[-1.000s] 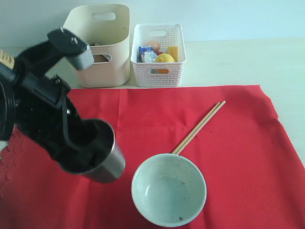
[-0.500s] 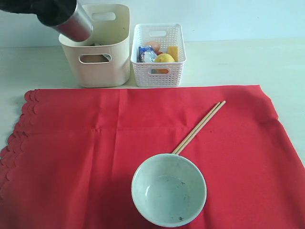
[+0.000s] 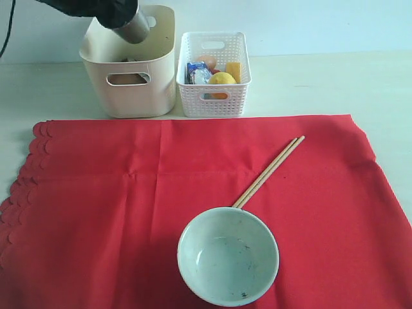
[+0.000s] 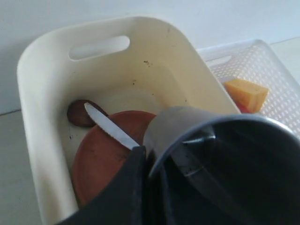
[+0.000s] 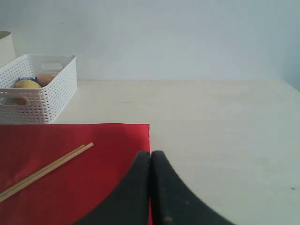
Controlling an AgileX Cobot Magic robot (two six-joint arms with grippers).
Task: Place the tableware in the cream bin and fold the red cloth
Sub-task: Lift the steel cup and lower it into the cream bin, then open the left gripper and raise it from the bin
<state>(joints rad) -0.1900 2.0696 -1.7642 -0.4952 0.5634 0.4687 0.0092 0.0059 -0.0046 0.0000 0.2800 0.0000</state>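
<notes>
My left gripper (image 3: 123,18) is shut on the rim of the steel cup (image 3: 136,29) and holds it tilted over the opening of the cream bin (image 3: 132,96). In the left wrist view one finger (image 4: 133,187) is outside the cup (image 4: 225,159) and the other inside. In the bin (image 4: 42,93) lie a brown plate (image 4: 101,157), a steel knife (image 4: 110,127) and a dark spoon (image 4: 77,112). The pale green bowl (image 3: 228,255) and the chopsticks (image 3: 269,171) rest on the flat red cloth (image 3: 116,193). My right gripper (image 5: 151,157) is shut and empty above the cloth's edge (image 5: 70,187).
A white perforated basket (image 3: 215,96) with food items stands right of the cream bin. The pale table (image 3: 322,84) lies bare behind and to the right of the cloth. The cloth's scalloped edge (image 3: 26,174) is on the left.
My left arm has carried the steel cup up from the front left of the cloth to above the cream bin, then a little to the right over its opening. Nothing else moved.
</notes>
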